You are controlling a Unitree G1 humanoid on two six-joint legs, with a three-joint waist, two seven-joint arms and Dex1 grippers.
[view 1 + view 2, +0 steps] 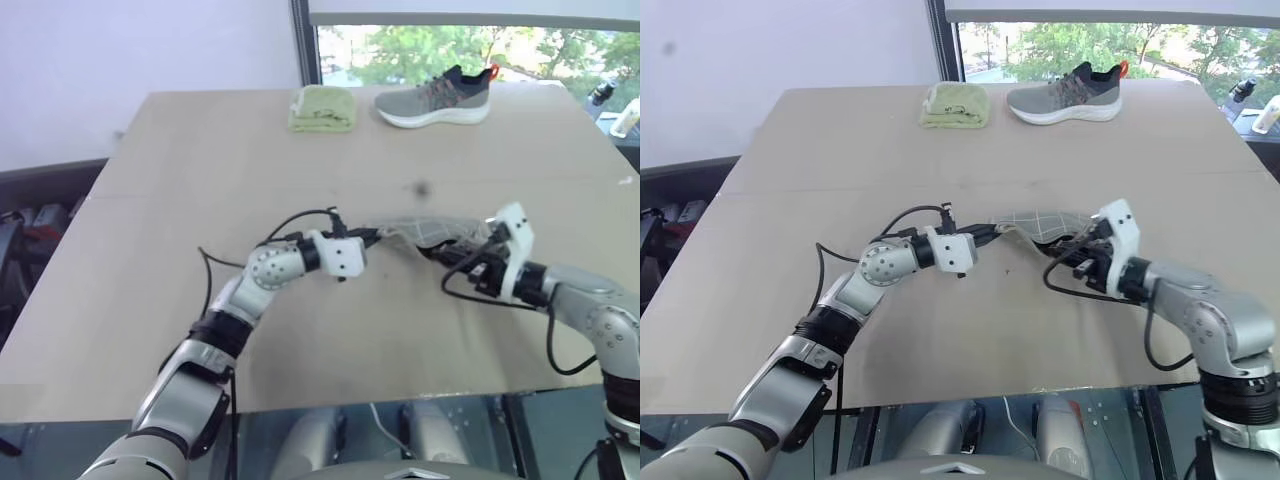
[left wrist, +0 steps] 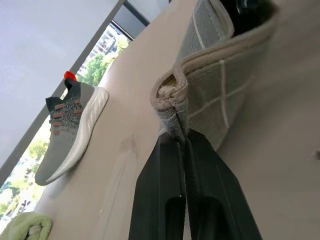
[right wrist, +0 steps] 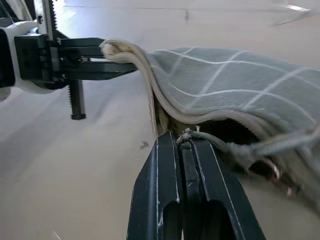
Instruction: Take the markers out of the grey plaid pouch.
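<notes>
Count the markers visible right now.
0. No marker shows on the table. Any would be hidden inside the grey plaid pouch, held above the table between the left gripper and the right gripper.

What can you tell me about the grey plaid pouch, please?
The pouch is soft grey fabric with white grid lines and a beige rim. It hangs lifted over the table, sagging between the grippers. The left gripper is shut on one end's rim; the right gripper pinches the edge by its cord.
</notes>
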